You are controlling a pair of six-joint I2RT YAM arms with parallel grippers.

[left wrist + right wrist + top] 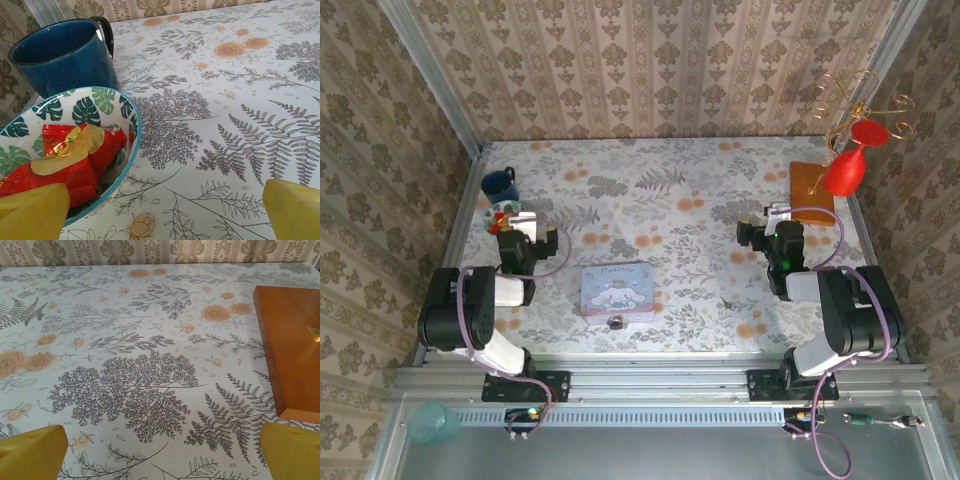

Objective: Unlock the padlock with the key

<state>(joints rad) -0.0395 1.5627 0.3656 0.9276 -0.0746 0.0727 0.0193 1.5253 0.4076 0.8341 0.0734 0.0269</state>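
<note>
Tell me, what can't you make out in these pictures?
Padlock, top view: too small to tell if locked.
Key, top view: a dark speck, shape unreadable.
Bowl, left wrist view: cut off by the left edge.
Wooden board, right wrist view: cut off by the right edge.

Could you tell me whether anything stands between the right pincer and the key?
Nothing visible does. In the top view the key lies on bare tablecloth, nearer the front edge than the open right pincer and to its left. The tin box stands further left, off that line.
</note>
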